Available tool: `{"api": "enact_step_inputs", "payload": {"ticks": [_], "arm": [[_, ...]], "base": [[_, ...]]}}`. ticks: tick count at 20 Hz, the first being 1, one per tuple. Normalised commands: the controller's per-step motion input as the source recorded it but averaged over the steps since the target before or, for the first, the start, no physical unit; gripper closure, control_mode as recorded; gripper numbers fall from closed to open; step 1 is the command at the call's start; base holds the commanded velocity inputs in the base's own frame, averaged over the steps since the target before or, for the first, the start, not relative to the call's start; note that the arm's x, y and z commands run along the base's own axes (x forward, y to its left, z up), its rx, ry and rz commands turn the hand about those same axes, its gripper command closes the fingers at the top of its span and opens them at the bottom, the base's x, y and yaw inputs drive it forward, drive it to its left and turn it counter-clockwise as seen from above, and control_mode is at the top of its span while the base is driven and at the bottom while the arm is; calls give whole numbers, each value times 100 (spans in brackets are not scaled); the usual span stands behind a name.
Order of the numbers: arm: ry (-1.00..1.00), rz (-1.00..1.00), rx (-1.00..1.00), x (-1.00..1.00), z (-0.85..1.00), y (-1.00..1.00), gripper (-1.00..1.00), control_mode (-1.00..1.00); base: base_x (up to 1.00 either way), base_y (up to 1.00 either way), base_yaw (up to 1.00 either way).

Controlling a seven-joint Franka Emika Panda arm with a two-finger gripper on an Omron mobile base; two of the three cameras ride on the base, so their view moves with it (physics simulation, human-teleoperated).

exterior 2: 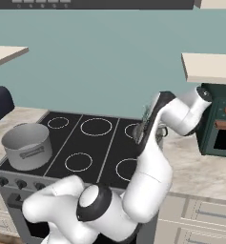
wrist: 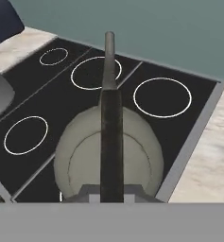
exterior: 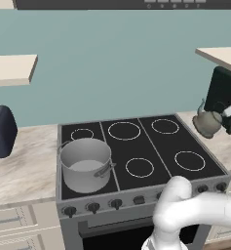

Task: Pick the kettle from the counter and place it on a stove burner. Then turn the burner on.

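The squat grey-green kettle [exterior: 207,122] hangs just off the black cooktop's right edge, level with its back row of rings. My gripper [exterior: 223,111] reaches it from the right and is shut on its dark wire handle. In the hand view the kettle body [wrist: 85,156] sits right below the fingers, with the handle [wrist: 111,123] running up the middle, over the cooktop's right side. A mid-sized burner ring [wrist: 162,97] lies just beyond it, and another ring [exterior: 189,160] is at the front right. The beige marbled counter [wrist: 208,156] lies beside the stove.
A large steel pot [exterior: 85,163] covers the front-left burner. Knobs [exterior: 92,207] line the stove's front panel. A dark blue toaster [exterior: 0,132] sits on the left counter, a dark green appliance [exterior 2: 219,119] on the right. Shelves [exterior: 12,68] hang on the wall.
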Motion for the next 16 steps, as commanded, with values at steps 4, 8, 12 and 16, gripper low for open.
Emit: {"api": "enact_step_inputs", "payload": {"ticks": [4, 8, 12, 16], "arm": [[56, -7, -53, 36, 0, 100, 100, -100], [81, -3, -45, 49, -2, 78, 100, -100], [14, 0, -4, 7, -1, 6, 100, -100], [1, 0, 0, 0, -11, 0, 100, -100]], "base": [[0, 0, 0], [0, 0, 0], [0, 0, 0], [0, 0, 0]]}}
